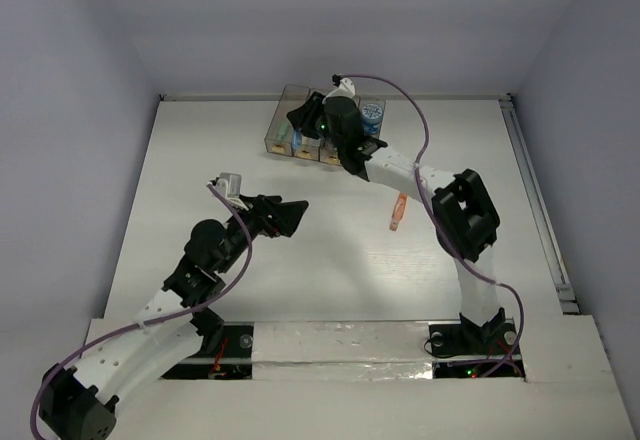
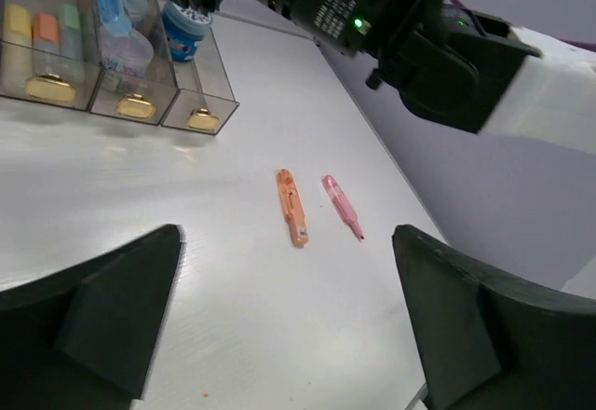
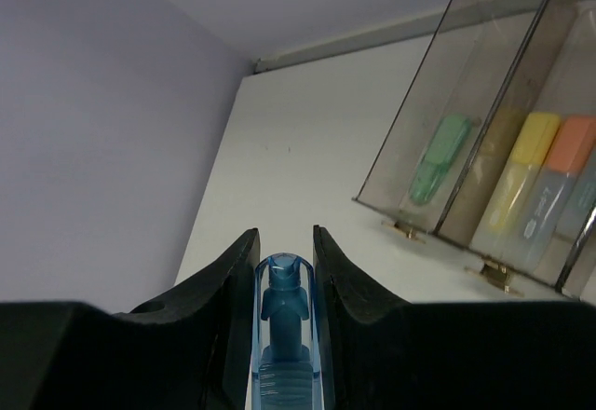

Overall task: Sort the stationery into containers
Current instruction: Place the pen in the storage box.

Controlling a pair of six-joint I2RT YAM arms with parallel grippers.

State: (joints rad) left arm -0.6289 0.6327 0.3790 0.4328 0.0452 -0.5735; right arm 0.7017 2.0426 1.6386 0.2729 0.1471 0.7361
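Observation:
Four smoky-brown bins [image 1: 277, 132] stand in a row at the back of the table. My right gripper [image 1: 308, 120] hovers over them, shut on a blue marker [image 3: 284, 335]; the marker also shows in the left wrist view [image 2: 110, 0], pointing down over the bins [image 2: 140, 79]. The bins [image 3: 484, 102] hold a green marker [image 3: 440, 158], a yellow one [image 3: 531, 140], an orange one [image 3: 573, 144] and a blue tub. An orange marker [image 2: 291, 207] and a pink marker [image 2: 342, 207] lie side by side on the table. My left gripper [image 2: 287, 280] is open and empty, short of them.
The orange marker [image 1: 397, 210] lies right of centre, under the right forearm [image 1: 410, 175]. The left gripper [image 1: 295, 210] sits mid-table, left of it. White walls enclose the table on the back and sides; a rail [image 1: 535, 190] runs along the right edge.

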